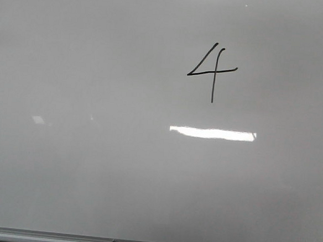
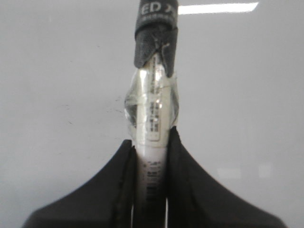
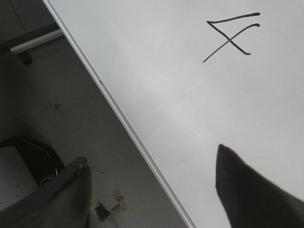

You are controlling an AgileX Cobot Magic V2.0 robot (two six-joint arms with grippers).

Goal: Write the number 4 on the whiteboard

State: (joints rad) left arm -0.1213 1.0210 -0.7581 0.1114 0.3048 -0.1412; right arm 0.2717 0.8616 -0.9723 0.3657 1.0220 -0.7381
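Number 4 (image 1: 212,72) drawn upper right on whiteboard (image 1: 92,166). Left gripper (image 2: 151,142) jaws clamped on marker (image 2: 153,114); right gripper (image 3: 152,185) jaws apart.

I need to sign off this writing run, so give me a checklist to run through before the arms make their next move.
1. The number 4 drawn with slant, crossbar and stem: ok.
2. Strokes clean, unsmeared on the whiteboard: ok.
3. Left gripper gripping the marker: ok.
4. Marker cap on: appears so, cannot tell for sure.
5. Right gripper open and empty: ok.
6. Both arms out of the front view: ok.
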